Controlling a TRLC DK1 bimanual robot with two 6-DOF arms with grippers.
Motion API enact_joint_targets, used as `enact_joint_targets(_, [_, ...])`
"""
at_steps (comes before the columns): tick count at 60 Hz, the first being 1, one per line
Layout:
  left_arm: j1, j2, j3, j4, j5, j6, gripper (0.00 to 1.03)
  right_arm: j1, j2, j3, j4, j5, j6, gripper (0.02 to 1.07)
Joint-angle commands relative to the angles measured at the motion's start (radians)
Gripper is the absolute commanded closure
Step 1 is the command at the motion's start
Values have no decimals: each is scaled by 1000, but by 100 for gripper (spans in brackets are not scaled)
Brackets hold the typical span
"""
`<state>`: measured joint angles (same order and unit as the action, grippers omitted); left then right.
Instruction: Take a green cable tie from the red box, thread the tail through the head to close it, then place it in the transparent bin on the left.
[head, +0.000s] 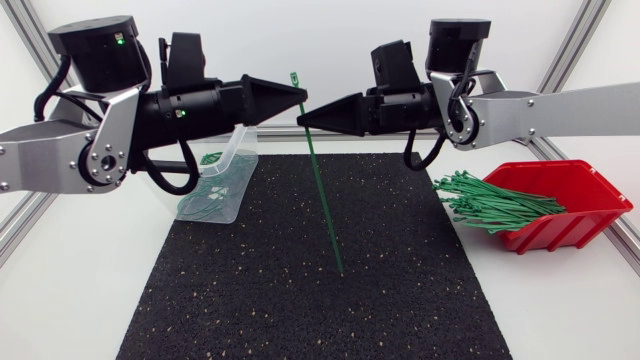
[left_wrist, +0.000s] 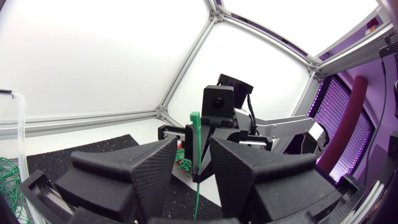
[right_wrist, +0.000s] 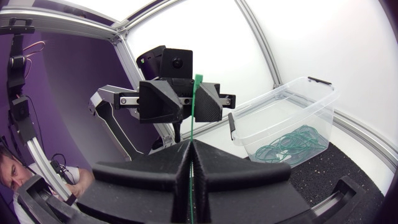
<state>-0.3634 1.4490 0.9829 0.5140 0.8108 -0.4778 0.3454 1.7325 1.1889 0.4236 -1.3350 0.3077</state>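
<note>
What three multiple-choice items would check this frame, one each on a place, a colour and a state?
1. Where is the red box?
A) right of the mat
B) left of the mat
C) mid-mat

2. What colour is the raised tie?
A) red
B) green
C) white

3. The right gripper is:
A) open
B) shut on the tie
C) shut, empty

Key:
1 A: the head view shows the box beside the mat's right edge.
2 B: the tie shows green in all three views.
3 B: in the right wrist view both fingers press the tie from two sides.
</note>
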Motion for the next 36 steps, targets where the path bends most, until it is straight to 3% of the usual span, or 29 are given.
enact_joint_targets(1, [-9, 10, 36, 15, 8, -24, 67, 9, -5, -23, 17, -6, 22, 101])
enact_joint_targets(36, [-20, -1, 8, 15, 7, -25, 75, -13, -28, -48, 41, -6, 27, 101])
